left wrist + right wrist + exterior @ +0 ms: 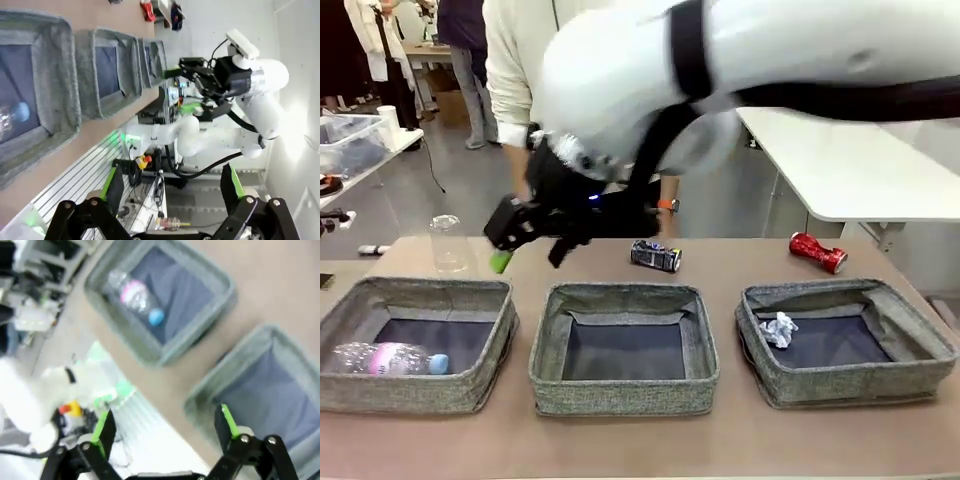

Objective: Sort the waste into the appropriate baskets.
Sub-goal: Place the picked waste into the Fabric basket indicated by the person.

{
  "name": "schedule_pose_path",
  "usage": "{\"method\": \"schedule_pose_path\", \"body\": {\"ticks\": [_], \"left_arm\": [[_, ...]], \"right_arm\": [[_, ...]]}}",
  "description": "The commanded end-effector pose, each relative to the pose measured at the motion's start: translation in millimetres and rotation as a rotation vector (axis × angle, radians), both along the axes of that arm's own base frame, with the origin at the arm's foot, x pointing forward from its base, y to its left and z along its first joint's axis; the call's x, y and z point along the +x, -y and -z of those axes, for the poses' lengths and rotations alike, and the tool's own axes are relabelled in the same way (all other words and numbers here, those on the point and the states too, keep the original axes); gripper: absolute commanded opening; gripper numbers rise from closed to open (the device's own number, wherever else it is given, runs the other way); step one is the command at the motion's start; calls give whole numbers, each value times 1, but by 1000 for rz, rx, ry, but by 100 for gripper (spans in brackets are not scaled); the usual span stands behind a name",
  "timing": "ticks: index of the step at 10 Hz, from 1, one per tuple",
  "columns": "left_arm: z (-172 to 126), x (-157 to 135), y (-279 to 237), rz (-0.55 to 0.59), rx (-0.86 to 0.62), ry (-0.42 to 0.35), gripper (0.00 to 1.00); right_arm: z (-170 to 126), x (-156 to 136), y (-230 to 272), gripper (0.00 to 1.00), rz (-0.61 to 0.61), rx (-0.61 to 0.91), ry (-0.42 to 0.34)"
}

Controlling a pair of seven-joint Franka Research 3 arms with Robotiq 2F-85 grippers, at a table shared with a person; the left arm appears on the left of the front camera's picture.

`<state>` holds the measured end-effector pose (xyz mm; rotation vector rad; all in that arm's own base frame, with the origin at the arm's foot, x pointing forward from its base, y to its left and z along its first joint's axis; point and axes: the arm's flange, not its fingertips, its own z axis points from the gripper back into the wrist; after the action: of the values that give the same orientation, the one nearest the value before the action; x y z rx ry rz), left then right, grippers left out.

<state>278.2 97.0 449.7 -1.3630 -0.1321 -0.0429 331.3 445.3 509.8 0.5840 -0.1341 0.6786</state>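
Right pincer spread empty near the clear plastic cup — light, thin, probably crushable. Pinch its wall gently — mid-height.

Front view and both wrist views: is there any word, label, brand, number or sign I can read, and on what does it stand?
No text is legible in these pictures.
Pink label on the bottle: print too blurred to read.
Print on the dark can: too small and blurred to read.
Red can: any print is too small to read.
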Motion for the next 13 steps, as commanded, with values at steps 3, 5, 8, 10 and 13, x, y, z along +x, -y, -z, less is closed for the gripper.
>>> {"method": "schedule_pose_path", "body": {"ticks": [3, 5, 8, 10, 13], "left_arm": [[28, 8, 65, 142, 43, -34, 100], [13, 17, 36, 119, -8, 14, 100], [31, 29, 40, 103, 45, -43, 100], [47, 35, 44, 149, 11, -97, 100], [54, 41, 51, 202, -9, -142, 100]], "right_arm": [[-9, -20, 47, 100, 80, 76, -68], [-9, -20, 47, 100, 80, 76, -68], [-19, -19, 126, 100, 326, 297, -210], [-42, -32, 200, 100, 510, 495, -328], [-15, -62, 343, 100, 453, 571, -454]]}}
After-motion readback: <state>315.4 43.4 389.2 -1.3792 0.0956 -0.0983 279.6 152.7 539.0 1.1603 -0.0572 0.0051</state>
